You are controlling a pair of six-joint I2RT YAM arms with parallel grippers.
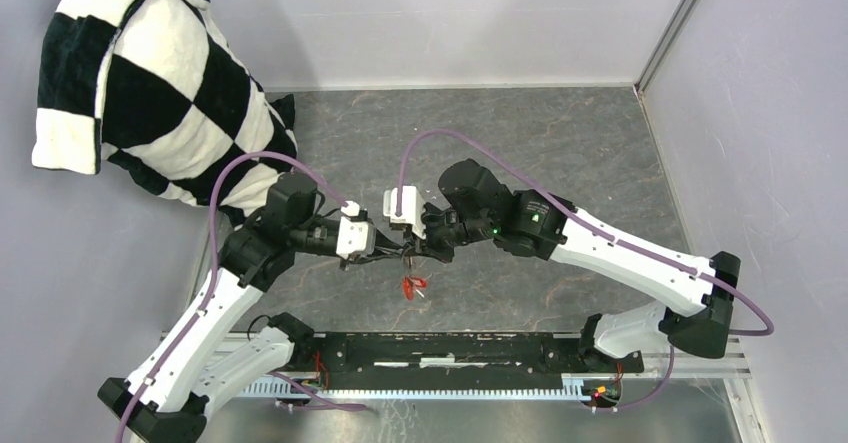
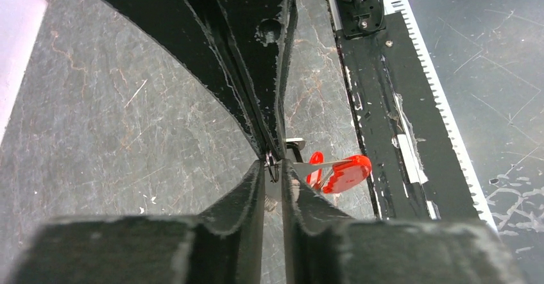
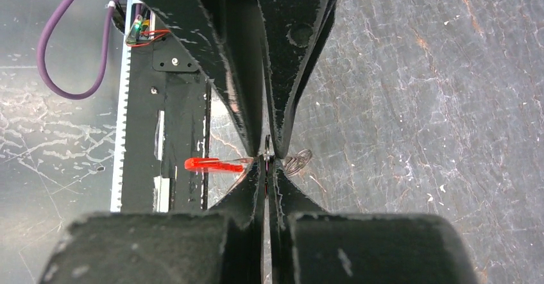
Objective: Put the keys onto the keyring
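Where the two arms meet above the middle of the grey surface (image 1: 560, 153), everything that matters is packed into one small spot. At the far left a black-and-white checkered cloth (image 1: 150, 83) hangs against the wall, well apart from the work. The left arm (image 1: 215, 308) reaches inward from its base, and the left end effector (image 1: 395, 253) points toward the centre. In its own wrist view its fingers (image 2: 244, 207) stand close together with only a narrow slit between them, their tips against thin metal. Whether they truly grip it I cannot tell.

Just at those tips the keyring (image 3: 296, 161) is up in the air, off the surface. In the right wrist view a loop of its silvery wire pokes out just beside the fingertips. The red fob (image 2: 346, 172) hangs below the meeting point in the top view, and a short silvery strip runs from it back to the tips. The keys are too small and too crowded by the fingers to pick out.

The right end effector (image 1: 422, 246) comes in from the other side, tip to tip with the left one. Its fingers (image 3: 301, 200) are pressed together, pinching the ring's thin metal. Further right the right arm (image 1: 620, 253) stretches back to its base, with a purple cable (image 1: 470, 148) arching above it. A black rail (image 1: 450, 351) runs along the near edge.
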